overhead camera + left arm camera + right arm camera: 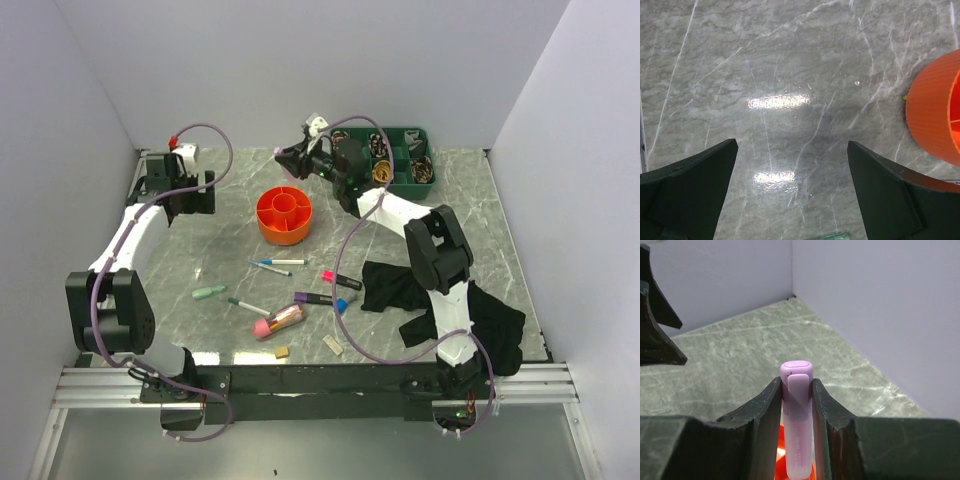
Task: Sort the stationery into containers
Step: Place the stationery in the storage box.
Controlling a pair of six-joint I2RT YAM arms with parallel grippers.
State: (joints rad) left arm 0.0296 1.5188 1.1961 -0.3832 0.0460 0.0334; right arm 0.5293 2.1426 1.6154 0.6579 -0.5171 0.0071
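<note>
My right gripper (284, 153) is shut on a pale purple highlighter (797, 405), cap end up, and holds it in the air just behind the round orange organiser (285, 214); orange shows right under the highlighter (782, 455). My left gripper (209, 193) is open and empty over bare marble (792, 145), with the organiser's wall (935, 117) to its right. On the table lie white pens (283, 262), a green marker (209, 292), a purple marker (318, 298), a pink-and-black marker (340, 279), a pink tube case (279, 320) and two beige erasers (282, 351).
A green tray of ribbon rolls (398, 160) stands at the back right, behind the right arm. A black cloth (400, 285) lies at the right around that arm's base. White walls close the table on three sides.
</note>
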